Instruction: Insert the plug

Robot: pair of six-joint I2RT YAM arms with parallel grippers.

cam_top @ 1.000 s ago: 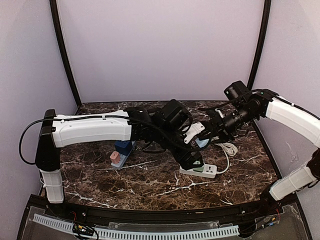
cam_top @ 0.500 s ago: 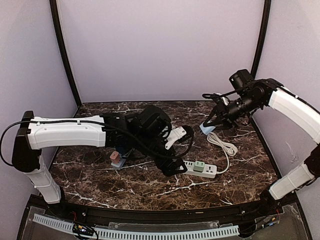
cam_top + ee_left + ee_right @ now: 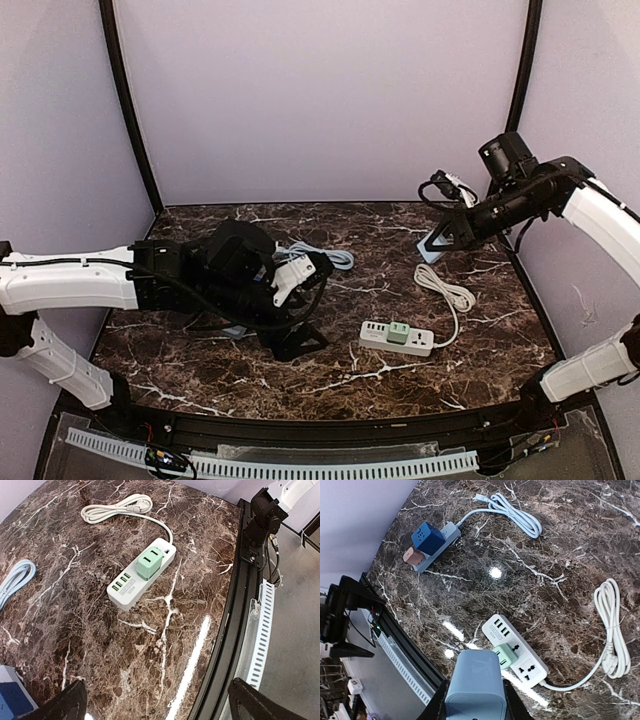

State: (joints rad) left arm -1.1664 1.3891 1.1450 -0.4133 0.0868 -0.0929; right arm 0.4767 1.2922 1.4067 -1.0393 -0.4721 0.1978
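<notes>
- Grips light blue plug (image 3: 475,682) in right gripper (image 3: 475,706), fingers clenched on both its sides.
- Holds that plug in the air over the right rear of the marble table (image 3: 200,370), well apart from white power strip (image 3: 397,338).
- Sees in right wrist view the plug's flat back face near the lens, with the white power strip below and just beyond it.
- Shows green adapter (image 3: 149,562) already seated in the white power strip, between the USB ports (image 3: 500,627) and a free universal socket (image 3: 527,670).
- Finds the strip's white cord (image 3: 445,285) running off its right end and lying folded in a bundle on the table behind it.
- Spreads left gripper (image 3: 156,690) wide, nothing between the fingers, well above the table's front middle part, near the white power strip but not touching it.
- Looks from left wrist view across the table onto the white power strip and green adapter; only the two dark fingertips show at the bottom corners.
- Has a second, grey power strip (image 3: 440,537) on the left side, carrying blue cube adapter (image 3: 427,536) and pink plug (image 3: 412,556) side by side.
- Trails a light blue cord (image 3: 515,515) from that grey strip, looped on the table toward the rear.
</notes>
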